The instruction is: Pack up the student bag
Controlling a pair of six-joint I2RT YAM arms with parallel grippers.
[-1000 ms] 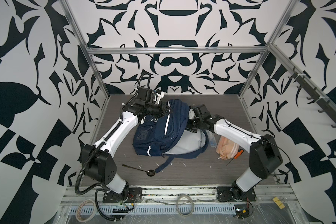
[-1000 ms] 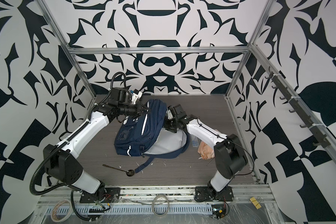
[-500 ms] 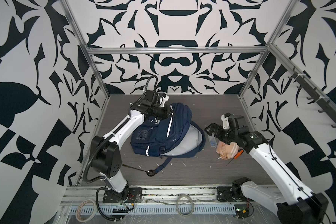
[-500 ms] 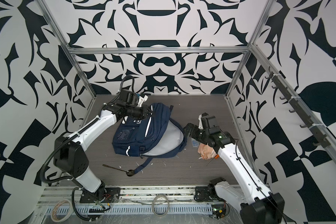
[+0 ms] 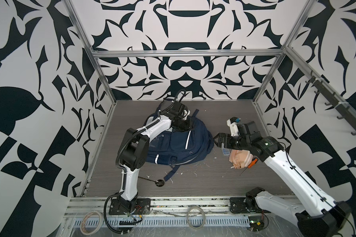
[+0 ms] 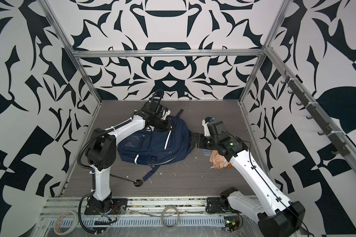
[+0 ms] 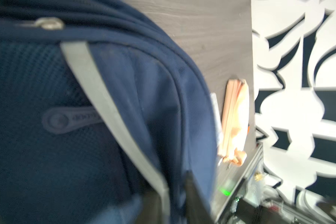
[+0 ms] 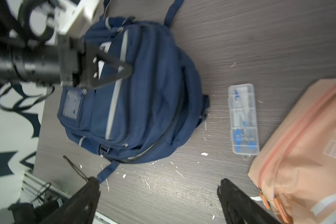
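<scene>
At centre frame in both top views the student bag (image 5: 179, 143) lies flat. My right gripper (image 5: 216, 140) hangs open and empty beside it; my left gripper (image 5: 187, 124) grips the bag. 2 items, clear case (image 8: 242, 120) and peach pouch (image 5: 239, 159), lie unpacked at right.

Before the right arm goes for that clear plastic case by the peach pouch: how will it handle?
The clear plastic case looks rigid and flat: probably won't flop or roll. Smooth shell may slip in the fingers or skate on the table. Small blue drawing tools inside suggest it's light; may rattle.
</scene>
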